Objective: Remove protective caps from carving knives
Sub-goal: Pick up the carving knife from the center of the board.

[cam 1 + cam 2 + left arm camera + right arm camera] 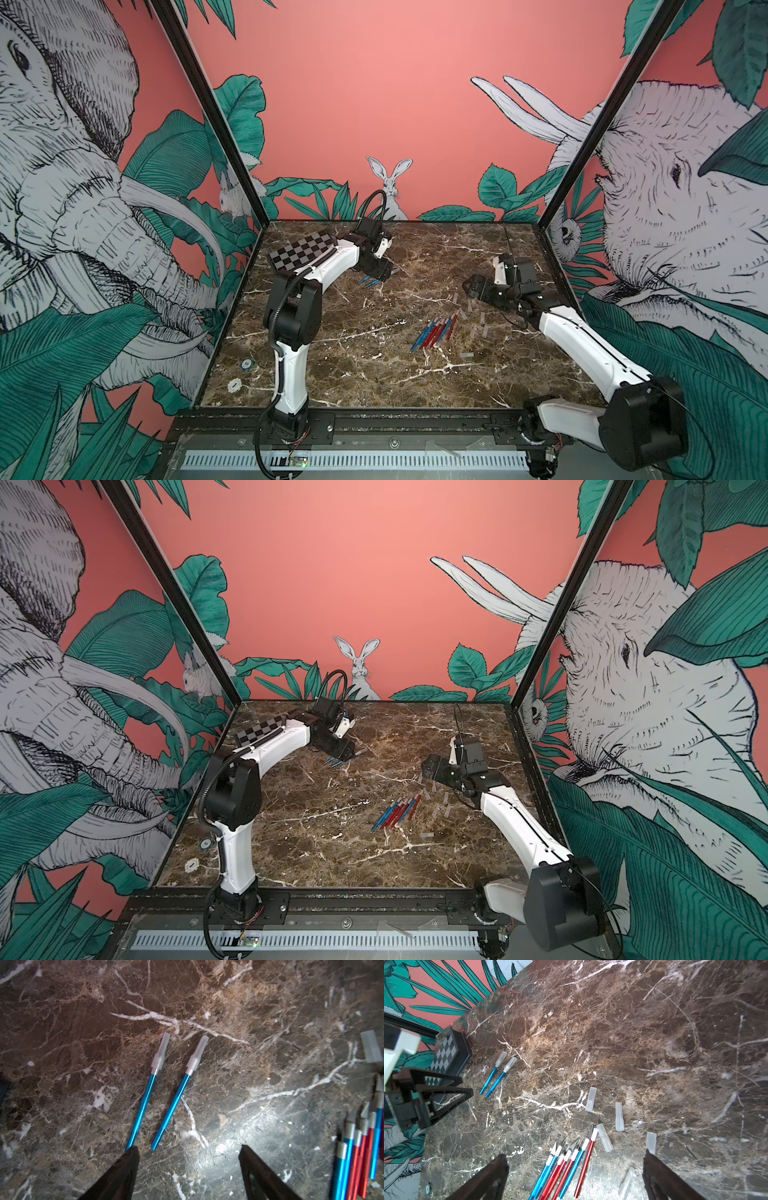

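Two blue carving knives (143,1105) (172,1109) lie side by side on the marble, each with a clear protective cap (161,1051) (197,1053) on its tip. My left gripper (188,1147) hangs open just behind their handle ends, holding nothing; in a top view it is at the back middle (384,272). Several uncapped red and blue knives (566,1167) (434,332) lie bundled right of centre. Loose caps (591,1098) (619,1116) (651,1140) are scattered beside them. My right gripper (575,1153) (469,286) is wide open above the bundle, empty.
A checkered black-and-silver board (301,251) lies at the back left, partly under my left arm. Two small round discs (247,364) (235,385) sit near the front left edge. One more loose cap (466,355) lies in front of the bundle.
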